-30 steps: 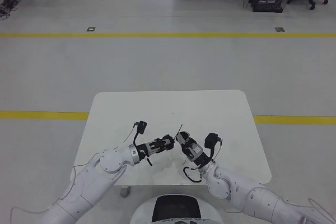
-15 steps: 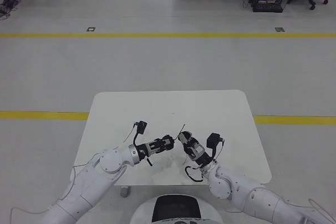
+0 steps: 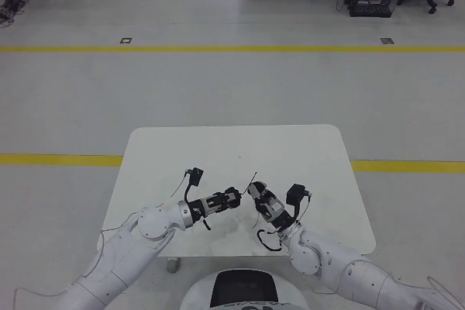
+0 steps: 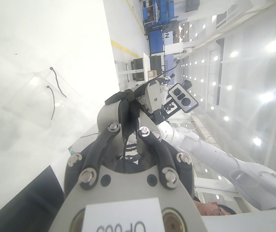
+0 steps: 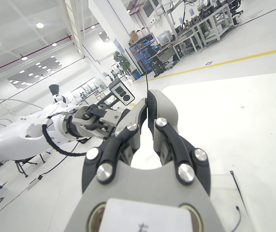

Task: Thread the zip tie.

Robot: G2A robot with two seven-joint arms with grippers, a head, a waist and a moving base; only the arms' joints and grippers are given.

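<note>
Over the table's (image 3: 310, 147) middle the right gripper (image 5: 147, 96) pinches the zip tie (image 5: 146, 80), tail upright, apparently for threading toward the closed left gripper (image 3: 235, 193).

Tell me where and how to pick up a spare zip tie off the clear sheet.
Take the spare tie just behind its head, coming straight down and pinching across the strap. It lies flat on the clear sheet, so a sideways approach would likely find no edge, and the head looks like its thickest part.
</note>
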